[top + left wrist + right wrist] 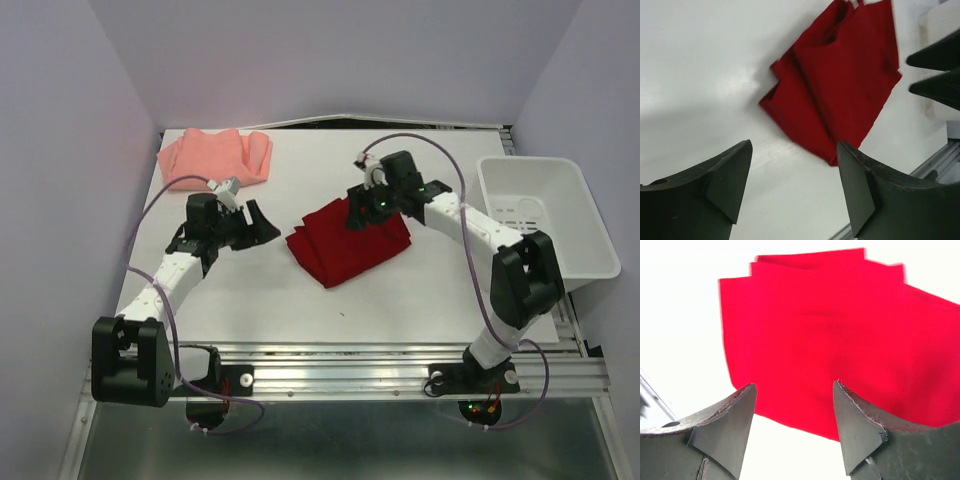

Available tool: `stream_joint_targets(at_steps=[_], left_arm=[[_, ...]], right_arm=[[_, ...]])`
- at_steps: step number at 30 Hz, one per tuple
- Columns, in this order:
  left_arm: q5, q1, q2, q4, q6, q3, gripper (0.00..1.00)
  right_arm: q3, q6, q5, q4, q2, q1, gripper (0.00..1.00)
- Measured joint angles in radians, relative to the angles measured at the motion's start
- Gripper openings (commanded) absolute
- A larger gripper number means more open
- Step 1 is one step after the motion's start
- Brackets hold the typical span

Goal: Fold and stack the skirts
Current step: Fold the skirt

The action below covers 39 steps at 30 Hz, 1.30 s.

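Deep red cloth skirt [348, 243], folded into a soft layered rectangle, lies beneath the right gripper [358, 212], whose dark wedge-shaped jaws stand apart, holding nothing. Left of that skirt the left gripper [262, 222] gapes empty too; a rumpled salmon-pink cloth skirt [215, 155] sits farther left, well apart.

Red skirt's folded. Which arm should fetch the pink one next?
Left, I'd say. The left arm sits on the pink skirt's side, its fingers open and empty; the right arm's fingers hover at the folded red skirt, farther away.
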Motion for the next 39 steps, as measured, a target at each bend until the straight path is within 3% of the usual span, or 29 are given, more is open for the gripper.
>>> stream_joint_targets(at_steps=[4, 8, 14, 29, 33, 39], left_arm=[[-0.038, 0.011, -0.005, -0.050, -0.097, -0.122, 0.80], [-0.106, 0.014, -0.058, -0.050, -0.143, -0.123, 0.81], [-0.153, 0.043, -0.133, -0.026, -0.208, -0.151, 0.81], [-0.183, 0.092, -0.134, -0.043, -0.269, -0.206, 0.80], [-0.183, 0.096, -0.134, -0.044, -0.269, -0.206, 0.80], [-0.183, 0.096, -0.134, -0.044, -0.269, -0.206, 0.80]], right_arm=[[0.015, -0.008, 0.224, 0.023, -0.027, 0.294, 0.65], [0.114, 0.018, 0.388, -0.007, 0.074, 0.449, 0.75], [0.267, 0.074, 0.596, -0.070, 0.270, 0.447, 0.91], [0.392, 0.105, 0.720, -0.151, 0.386, 0.487, 0.92], [0.435, 0.113, 0.717, -0.172, 0.385, 0.490, 1.00], [0.452, 0.126, 0.709, -0.184, 0.384, 0.505, 1.00]])
